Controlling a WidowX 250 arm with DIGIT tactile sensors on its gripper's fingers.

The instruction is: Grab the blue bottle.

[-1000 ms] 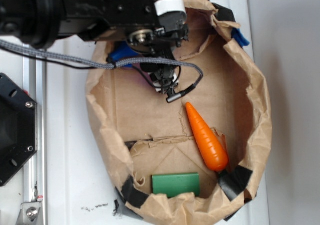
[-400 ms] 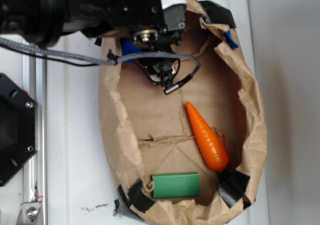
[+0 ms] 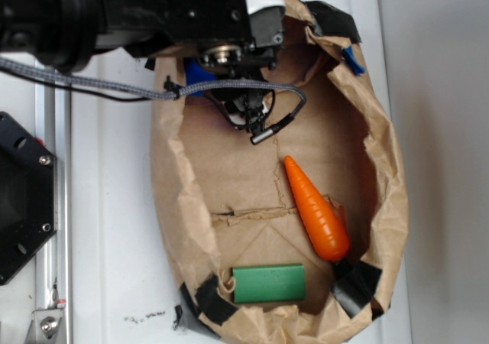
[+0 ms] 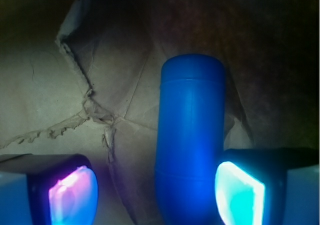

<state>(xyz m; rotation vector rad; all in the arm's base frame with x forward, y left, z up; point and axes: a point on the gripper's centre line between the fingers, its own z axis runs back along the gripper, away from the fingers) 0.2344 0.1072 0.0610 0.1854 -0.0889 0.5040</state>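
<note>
The blue bottle (image 4: 190,135) lies on brown paper and runs away from the wrist camera, its rounded end farthest. My gripper (image 4: 156,195) is open. The bottle sits between the lit fingers, close against the right pad (image 4: 239,192) and well apart from the left pad (image 4: 72,195). In the exterior view only a patch of the blue bottle (image 3: 197,75) shows at the bag's back left. The rest is under the black gripper (image 3: 233,80), whose fingertips are hidden by the arm.
A crumpled brown paper bag (image 3: 390,168) walls in the work area. Inside it lie an orange toy carrot (image 3: 317,210) and a green block (image 3: 269,283). Black tape (image 3: 355,283) and a blue tape scrap (image 3: 350,57) mark the rim. A black mount (image 3: 23,199) stands at the left.
Since a second ago the arm has shifted slightly toward the bag's back and the bag's walls have drawn inward. Nothing has moved in the last half second.
</note>
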